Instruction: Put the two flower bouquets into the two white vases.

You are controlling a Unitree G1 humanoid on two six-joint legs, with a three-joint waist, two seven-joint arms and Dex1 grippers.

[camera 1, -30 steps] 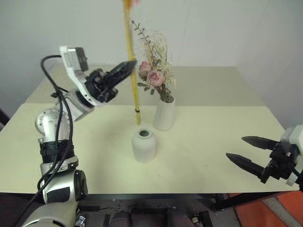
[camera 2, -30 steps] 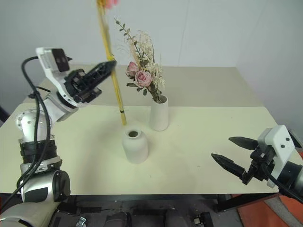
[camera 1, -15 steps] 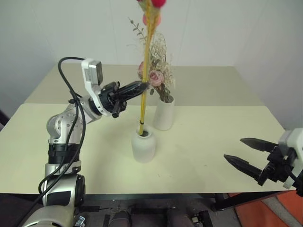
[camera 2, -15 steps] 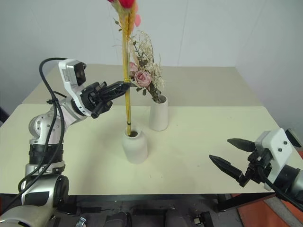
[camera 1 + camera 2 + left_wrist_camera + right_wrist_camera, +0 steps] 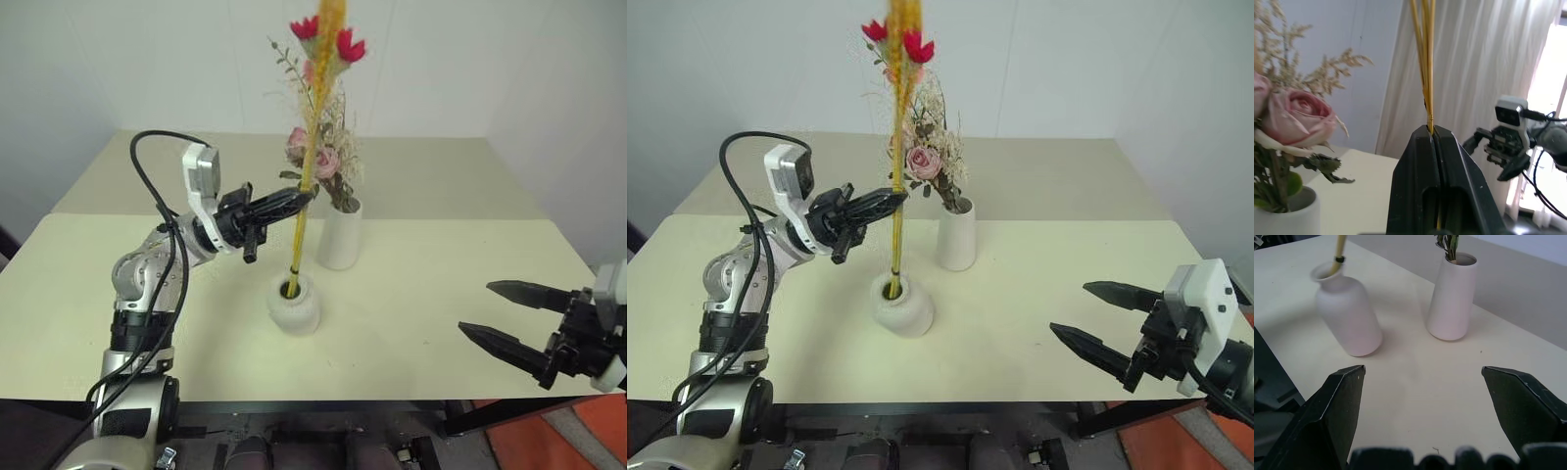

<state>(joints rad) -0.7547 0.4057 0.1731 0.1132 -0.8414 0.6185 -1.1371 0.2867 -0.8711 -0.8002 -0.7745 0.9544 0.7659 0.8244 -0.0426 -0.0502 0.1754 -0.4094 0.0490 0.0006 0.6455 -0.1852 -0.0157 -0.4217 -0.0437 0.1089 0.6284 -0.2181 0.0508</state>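
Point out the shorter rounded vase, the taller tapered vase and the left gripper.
Shorter rounded vase [image 5: 294, 308]: left eye view, on its white belly.
Taller tapered vase [image 5: 339, 240]: left eye view, on its white side wall.
Left gripper [image 5: 306, 193]: left eye view, at the fingertips, shut on the yellow stalks.

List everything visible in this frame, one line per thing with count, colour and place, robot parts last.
Table: one, pale cream, holding both vases.
Short round vase: one, white, near the table's middle, tilted.
Tall tapered vase: one, white, just behind the short one, upright.
Thin yellow-stalked bouquet: one, yellow stalks with red blooms on top, lower end inside the short round vase's mouth.
Bushy rose bouquet: one, pink roses, green leaves, pale sprigs, standing in the tall tapered vase.
Left gripper: one, black, shut on the yellow stalks above the short vase.
Right gripper: one, black, open, off the table's right side.
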